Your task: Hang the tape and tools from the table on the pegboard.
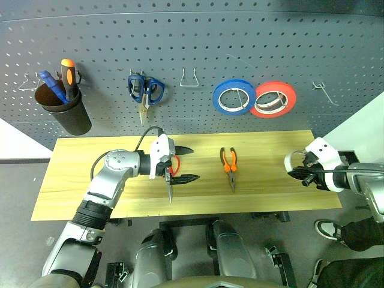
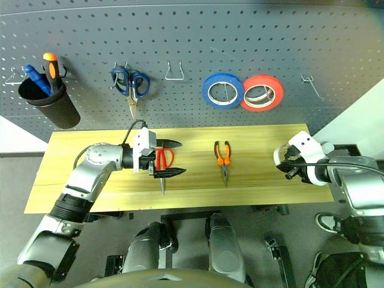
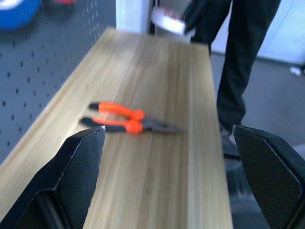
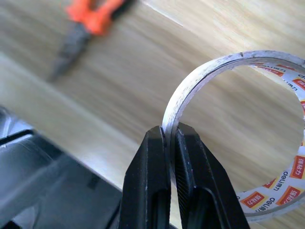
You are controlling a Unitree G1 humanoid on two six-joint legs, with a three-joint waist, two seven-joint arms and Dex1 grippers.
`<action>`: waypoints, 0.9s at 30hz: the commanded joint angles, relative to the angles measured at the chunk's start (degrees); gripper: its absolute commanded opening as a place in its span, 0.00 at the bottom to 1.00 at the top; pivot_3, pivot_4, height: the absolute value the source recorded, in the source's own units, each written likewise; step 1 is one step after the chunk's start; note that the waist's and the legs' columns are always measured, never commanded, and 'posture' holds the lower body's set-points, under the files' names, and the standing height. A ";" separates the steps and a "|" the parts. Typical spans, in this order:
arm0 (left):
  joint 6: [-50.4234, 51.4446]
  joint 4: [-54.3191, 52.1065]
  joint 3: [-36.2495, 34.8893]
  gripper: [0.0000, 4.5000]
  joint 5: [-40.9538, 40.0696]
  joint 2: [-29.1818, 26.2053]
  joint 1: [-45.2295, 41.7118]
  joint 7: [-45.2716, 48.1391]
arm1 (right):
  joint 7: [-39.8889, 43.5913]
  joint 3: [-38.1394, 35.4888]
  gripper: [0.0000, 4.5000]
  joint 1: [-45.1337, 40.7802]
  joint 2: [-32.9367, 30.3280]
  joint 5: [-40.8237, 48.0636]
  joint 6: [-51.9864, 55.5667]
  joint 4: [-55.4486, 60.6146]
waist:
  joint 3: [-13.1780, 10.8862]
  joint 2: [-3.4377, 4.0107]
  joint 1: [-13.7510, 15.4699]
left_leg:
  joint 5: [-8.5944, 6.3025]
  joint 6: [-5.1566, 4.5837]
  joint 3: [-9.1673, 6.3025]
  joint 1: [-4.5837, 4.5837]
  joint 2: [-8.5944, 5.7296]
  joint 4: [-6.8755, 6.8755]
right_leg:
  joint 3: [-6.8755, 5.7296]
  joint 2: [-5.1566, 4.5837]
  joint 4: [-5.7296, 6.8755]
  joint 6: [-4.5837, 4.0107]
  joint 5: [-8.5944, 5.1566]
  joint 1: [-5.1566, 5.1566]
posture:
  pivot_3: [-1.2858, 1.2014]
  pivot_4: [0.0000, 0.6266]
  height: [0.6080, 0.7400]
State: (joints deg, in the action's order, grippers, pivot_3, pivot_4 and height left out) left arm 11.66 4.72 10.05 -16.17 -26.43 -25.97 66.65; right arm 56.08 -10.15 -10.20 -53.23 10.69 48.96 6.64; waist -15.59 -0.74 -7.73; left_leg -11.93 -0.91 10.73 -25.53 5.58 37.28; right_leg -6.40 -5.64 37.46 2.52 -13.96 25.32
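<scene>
Held object: the small cream-white roll of tape [image 4: 228, 129], with reddish printed marks inside its ring, is pinched through its wall by the right gripper [image 4: 170, 143]; one black finger lies inside the ring and one outside, near the right end of the table.
Handling of the tape: judged light and fairly stiff, but a thin ring; the narrow edge grip could let it swivel, so the open centre is best kept free for a hook.
Left gripper: the left gripper [image 1: 186, 164] stands spread wide and empty above the red-handled scissors [image 2: 163, 161], which lie flat on the long tabletop of light yellowish wood planks [image 1: 78, 180].
Handling of the scissors: rigid metal with smooth plastic loops; a loop is the natural part to slip over a hook, and the blades the part to grasp.
Pliers: the pliers with orange-and-black handles [image 1: 228, 166] lie mid-table, jaws toward the near edge, well apart from both grippers; probably the heaviest item, best taken across both handles.
Pegboard: the wide dark grey perforated panel [image 1: 198, 42] already carries blue-handled scissors [image 1: 144, 91], a blue tape roll [image 1: 233, 97], a red tape roll [image 1: 275, 99] and a black cup [image 1: 65, 111] holding screwdrivers; a bare wire hook [image 1: 190, 79] hangs between them and another bare hook [image 1: 322, 90] to the right.
Obscured: the scissors are partly covered by the left gripper.
Unclear: the far side of the tape ring is cut off in the right wrist view.
</scene>
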 commanded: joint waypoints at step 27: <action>4.46 -13.02 -9.15 1.00 -12.34 -5.07 3.88 -1.89 | -6.88 0.40 0.01 -22.14 5.30 -1.34 -37.65 -24.12 | 1.56 -0.17 -7.20 | 0.40 0.21 -0.08 0.16 -0.37 -0.03 | 0.04 0.05 0.24 0.33 0.00 -0.19 | 0.41 0.21 0.92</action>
State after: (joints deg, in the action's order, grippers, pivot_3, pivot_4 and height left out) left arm 16.92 -6.74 2.34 -27.91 -31.19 -22.14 65.13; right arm 49.82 -9.81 -29.65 -47.79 10.70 14.65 -14.63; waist -14.03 -0.91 -14.93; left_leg -11.53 -0.70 10.64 -25.36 5.14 37.25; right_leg -6.34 -5.62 37.78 2.89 -13.98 25.14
